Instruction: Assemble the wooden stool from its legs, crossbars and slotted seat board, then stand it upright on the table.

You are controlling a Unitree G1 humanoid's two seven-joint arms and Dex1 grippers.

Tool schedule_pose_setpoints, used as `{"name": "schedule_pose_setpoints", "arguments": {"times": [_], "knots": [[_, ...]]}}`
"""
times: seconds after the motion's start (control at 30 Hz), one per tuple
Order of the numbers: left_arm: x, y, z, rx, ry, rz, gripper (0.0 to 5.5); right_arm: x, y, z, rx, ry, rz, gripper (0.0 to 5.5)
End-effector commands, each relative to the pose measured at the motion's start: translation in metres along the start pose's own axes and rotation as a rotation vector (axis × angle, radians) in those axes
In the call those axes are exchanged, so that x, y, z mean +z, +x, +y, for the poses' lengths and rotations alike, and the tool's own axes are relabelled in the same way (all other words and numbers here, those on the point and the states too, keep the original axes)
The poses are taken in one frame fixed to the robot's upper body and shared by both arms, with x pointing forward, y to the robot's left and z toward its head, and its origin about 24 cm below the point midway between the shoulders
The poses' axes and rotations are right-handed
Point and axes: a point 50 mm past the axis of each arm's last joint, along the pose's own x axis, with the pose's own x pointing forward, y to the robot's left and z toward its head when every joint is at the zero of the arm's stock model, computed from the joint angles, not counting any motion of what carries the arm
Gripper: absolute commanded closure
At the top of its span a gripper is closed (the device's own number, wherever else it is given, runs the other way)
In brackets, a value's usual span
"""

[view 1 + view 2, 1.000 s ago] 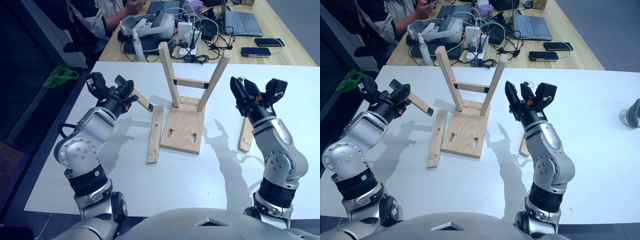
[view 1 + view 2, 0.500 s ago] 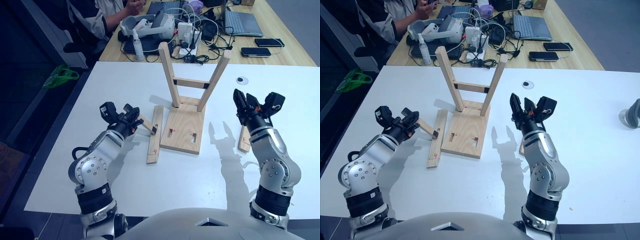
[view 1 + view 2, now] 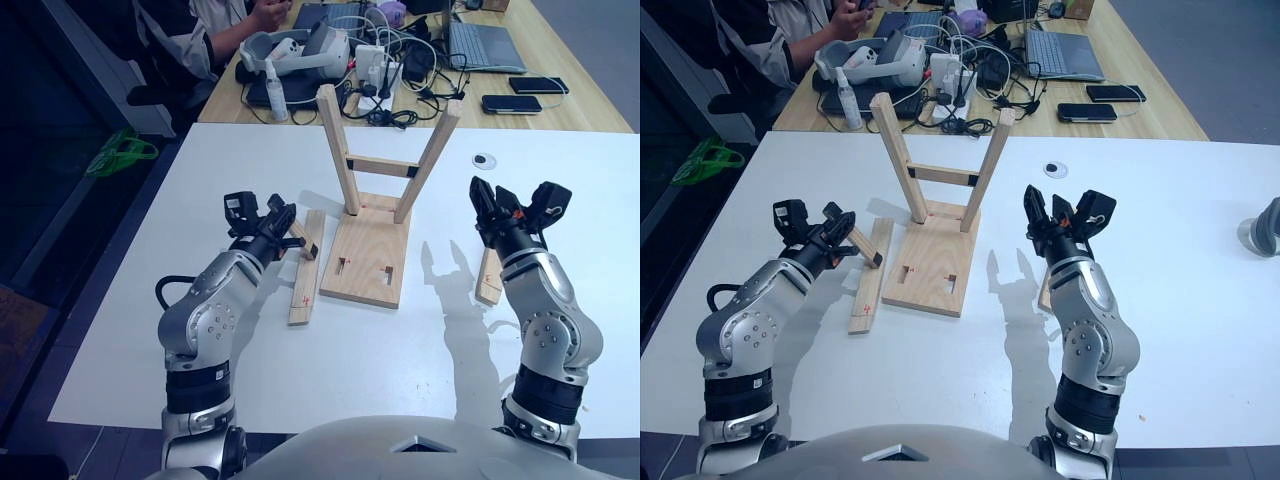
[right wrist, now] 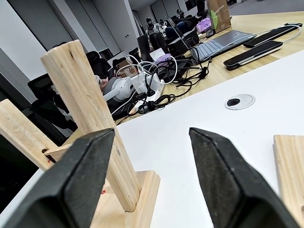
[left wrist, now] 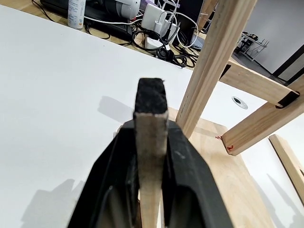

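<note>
White tabletop (image 3: 560, 160) carries the slotted seat board (image 3: 365, 265) of pale wood, lying flat, with two square-section upright legs (image 3: 338, 150) and a fitted crossbar (image 3: 385, 167) standing on it. Left gripper (image 3: 263, 215) clamps a black-tipped short crossbar (image 5: 151, 123). Its free end meets a loose leg (image 3: 303, 280) left of the board; contact is unclear. Right gripper (image 3: 515, 200) hangs with fingers spread over a second loose leg (image 3: 489, 278), partly hidden by the arm.

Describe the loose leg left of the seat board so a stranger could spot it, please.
On the white table lies the seat board with two legs standing in it. Beside its left edge is the loose leg: flat, unheld, red-marked near its near end.
</note>
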Motion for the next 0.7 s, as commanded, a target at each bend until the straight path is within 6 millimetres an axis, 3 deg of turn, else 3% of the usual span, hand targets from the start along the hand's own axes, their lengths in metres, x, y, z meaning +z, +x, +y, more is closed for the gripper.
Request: {"name": "schedule_pose_setpoints", "arguments": {"times": [0.03,0.47,0.7], "knots": [[-0.005,-0.007,0.003,0.05,0.012,0.005,5.1,0.004,0.002,-0.002,0.005,-0.007,-0.008,2.61],[0.011,-0.009,-0.007,0.054,-0.011,-0.1,5.1,0.005,0.003,-0.004,0.008,-0.023,-0.006,2.61],[0.0,-0.009,0.0,0.106,0.039,-0.053,5.1,0.005,0.004,-0.005,0.001,-0.021,-0.004,2.61]]}}
